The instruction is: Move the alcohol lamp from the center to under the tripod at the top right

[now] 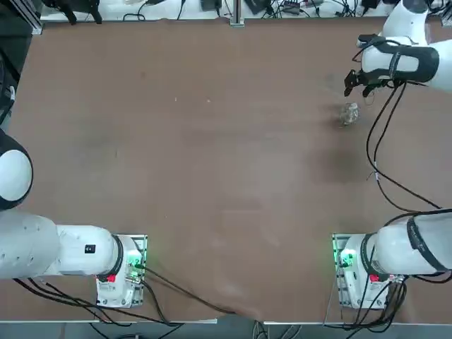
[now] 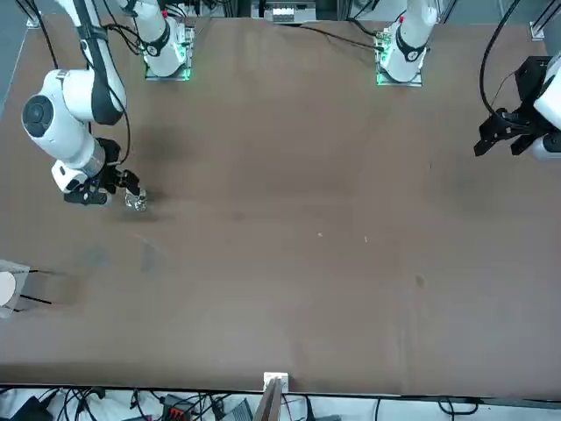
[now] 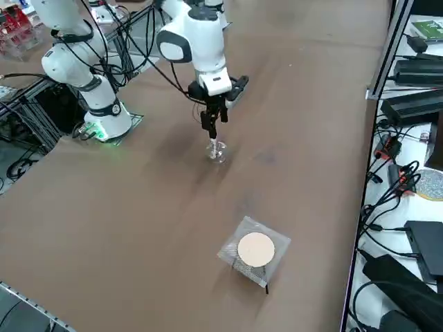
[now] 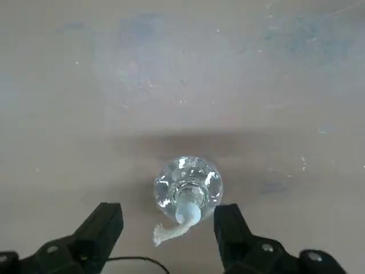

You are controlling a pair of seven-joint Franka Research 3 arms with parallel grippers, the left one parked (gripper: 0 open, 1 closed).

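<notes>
The alcohol lamp (image 4: 187,188), a small clear glass bulb with a white wick at its neck, stands upright on the brown table (image 1: 212,155). It shows at the right in the top view (image 1: 349,113) and in the side view (image 3: 217,151). My right gripper (image 4: 171,220) hangs open just above it, a black finger on either side and neither touching the glass. The gripper also shows over the lamp (image 3: 211,123) and beside it (image 2: 110,189). The tripod (image 3: 255,250), grey mesh square with a white disc on thin dark legs, stands apart near the table's right edge (image 2: 7,287).
A black cable (image 1: 378,141) droops from my right arm over the table near the lamp. The arm bases (image 1: 357,272) sit at the near edge. Power bricks and cables (image 3: 415,104) lie on the shelf beyond the table's far edge.
</notes>
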